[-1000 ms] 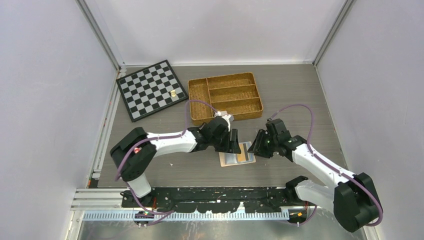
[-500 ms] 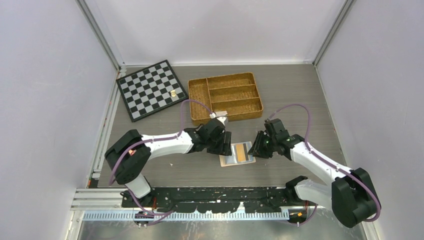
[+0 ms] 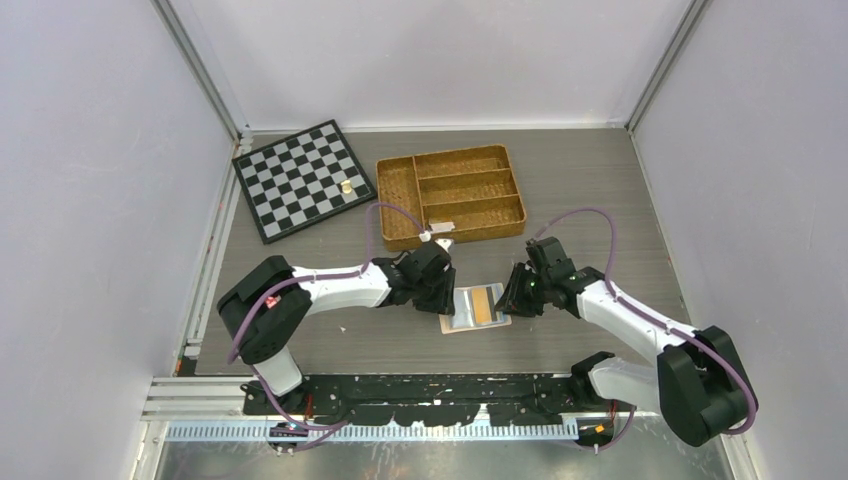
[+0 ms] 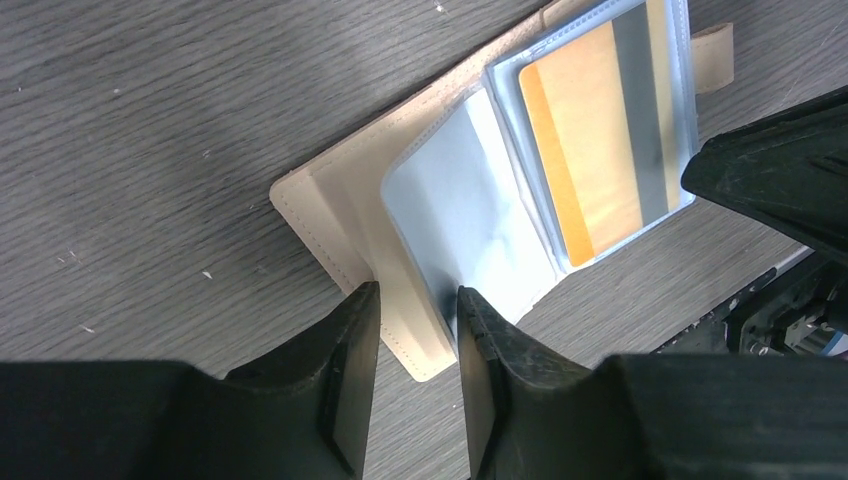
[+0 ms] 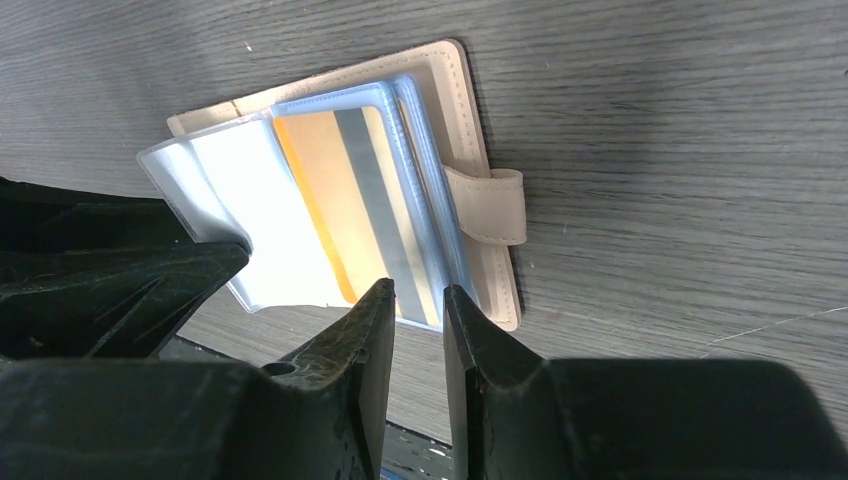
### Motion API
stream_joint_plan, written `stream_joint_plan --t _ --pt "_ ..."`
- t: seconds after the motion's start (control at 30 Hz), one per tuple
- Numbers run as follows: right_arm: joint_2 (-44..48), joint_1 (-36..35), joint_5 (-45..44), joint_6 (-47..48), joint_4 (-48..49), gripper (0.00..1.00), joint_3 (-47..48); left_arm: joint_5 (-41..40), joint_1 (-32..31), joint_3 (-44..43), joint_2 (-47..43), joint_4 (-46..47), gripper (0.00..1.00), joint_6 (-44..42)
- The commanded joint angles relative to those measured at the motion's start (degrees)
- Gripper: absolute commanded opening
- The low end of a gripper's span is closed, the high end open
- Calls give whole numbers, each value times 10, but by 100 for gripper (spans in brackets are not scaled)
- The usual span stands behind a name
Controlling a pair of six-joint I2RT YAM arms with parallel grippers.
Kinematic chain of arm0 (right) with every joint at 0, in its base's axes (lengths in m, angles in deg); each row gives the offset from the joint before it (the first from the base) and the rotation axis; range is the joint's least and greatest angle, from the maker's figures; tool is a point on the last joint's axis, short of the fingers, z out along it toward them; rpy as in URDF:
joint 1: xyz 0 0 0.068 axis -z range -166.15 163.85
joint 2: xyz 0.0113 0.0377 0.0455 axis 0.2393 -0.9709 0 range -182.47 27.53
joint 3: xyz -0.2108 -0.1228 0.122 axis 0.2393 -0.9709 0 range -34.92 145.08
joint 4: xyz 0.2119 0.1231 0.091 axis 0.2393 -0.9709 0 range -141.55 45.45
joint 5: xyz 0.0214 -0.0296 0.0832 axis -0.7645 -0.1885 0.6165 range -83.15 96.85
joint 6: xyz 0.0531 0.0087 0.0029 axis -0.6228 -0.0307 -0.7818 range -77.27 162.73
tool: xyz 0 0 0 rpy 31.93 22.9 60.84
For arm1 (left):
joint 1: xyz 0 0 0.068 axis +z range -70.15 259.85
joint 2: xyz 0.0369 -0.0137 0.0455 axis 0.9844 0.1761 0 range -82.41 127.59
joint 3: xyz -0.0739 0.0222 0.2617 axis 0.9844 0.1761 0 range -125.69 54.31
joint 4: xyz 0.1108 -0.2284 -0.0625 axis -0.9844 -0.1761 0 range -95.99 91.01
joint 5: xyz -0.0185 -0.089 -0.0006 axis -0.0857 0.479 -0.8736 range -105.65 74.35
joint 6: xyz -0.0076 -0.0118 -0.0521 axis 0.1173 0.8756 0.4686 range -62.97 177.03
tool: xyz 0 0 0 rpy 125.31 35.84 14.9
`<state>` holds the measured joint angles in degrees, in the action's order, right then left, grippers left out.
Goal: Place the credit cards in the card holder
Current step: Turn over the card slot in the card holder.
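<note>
On the left gripper (image 4: 415, 305) the jaws are standing a little apart, straddling the edge of the open card holder (image 4: 335, 210). Beige cover is showing in the gap, and I cannot tell whether they are pinching it or only hanging over it. Just past them an empty clear sleeve (image 4: 465, 215) is curling up off the cover. At about 1 o'clock from the jaws an orange card (image 4: 580, 150) with a grey stripe is sitting inside the next sleeve. On the right gripper (image 5: 418, 295) the jaws are standing closer together over the opposite edge of that sleeve stack. Here too I cannot tell whether they are grasping anything. The snap tab (image 5: 488, 205) is sticking out at 1 o'clock from them. From above, the holder is lying flat and open on the table (image 3: 600, 200), near its front edge. The left gripper is sitting at its 9 o'clock and the right at its 3 o'clock. A wicker tray (image 3: 445, 153) is resting at the holder's 12 o'clock. A chessboard (image 3: 295, 175) carrying a small gold piece (image 3: 345, 186) is lying at about 10 o'clock.
</note>
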<state>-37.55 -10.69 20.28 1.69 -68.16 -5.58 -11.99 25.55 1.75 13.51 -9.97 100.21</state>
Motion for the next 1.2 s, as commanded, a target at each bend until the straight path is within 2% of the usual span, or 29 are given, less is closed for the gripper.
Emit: stream_joint_plan --t 0.0,0.37,0.53,0.93,1.17 --pt "-6 0 1 7 18 30 -4 -10 3 4 3 5 35 -3" --pt "-14 -1 -6 16 13 30 -5 -10 3 7 4 6 25 -2" --pt "-29 0 11 16 24 29 -5 -9 4 9 3 7 23 -2" --pt "17 -1 51 -5 26 19 9 -5 5 13 5 13 19 0" --pt "17 -2 81 -11 46 18 12 -3 6 14 4 15 19 0"
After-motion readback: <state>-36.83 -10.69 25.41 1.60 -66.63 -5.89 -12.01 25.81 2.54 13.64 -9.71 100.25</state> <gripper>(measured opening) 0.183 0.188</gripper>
